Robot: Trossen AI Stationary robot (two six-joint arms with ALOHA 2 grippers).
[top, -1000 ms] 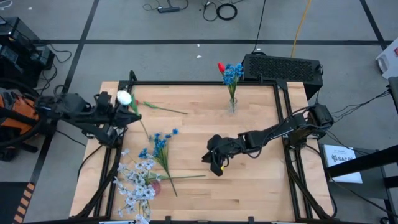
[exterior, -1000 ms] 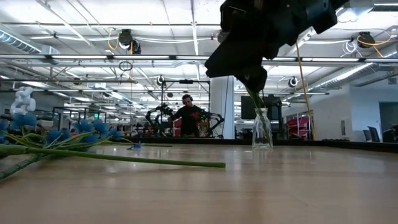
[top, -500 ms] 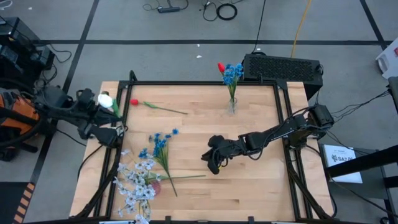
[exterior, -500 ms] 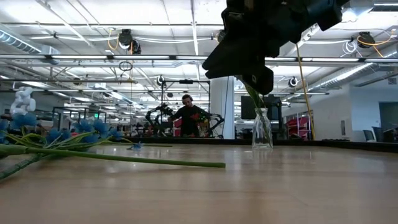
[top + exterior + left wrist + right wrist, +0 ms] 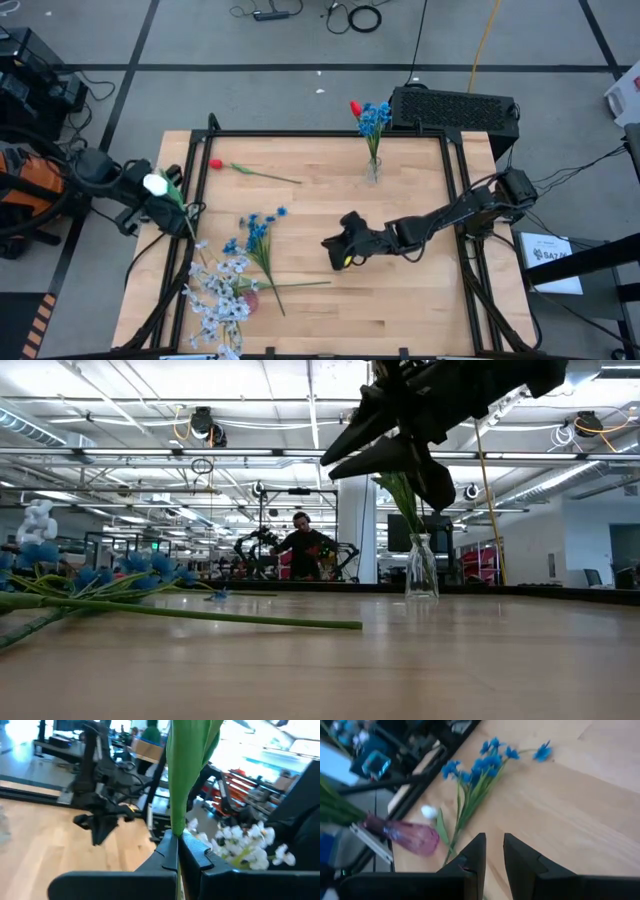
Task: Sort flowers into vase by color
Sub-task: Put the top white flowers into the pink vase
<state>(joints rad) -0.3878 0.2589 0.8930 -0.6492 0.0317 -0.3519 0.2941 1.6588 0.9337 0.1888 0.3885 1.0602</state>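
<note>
arms: dark, jointed links | left gripper [image 5: 176, 851]: black flat fingers | right gripper [image 5: 343, 258]: black, small yellow mark

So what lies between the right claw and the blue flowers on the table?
Bare wood, in the high view, between the right claw and the blue flowers; nothing else there.

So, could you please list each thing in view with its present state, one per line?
Left gripper: shut on the white bud flower, at the table's left edge.
White bud flower: held, lifted off the table.
Right gripper: slightly open, empty, above the table's middle.
Red bud flower: lying flat on the table.
Blue flower: lying flat.
Clear vase: upright, holding blue and red flowers.
</note>
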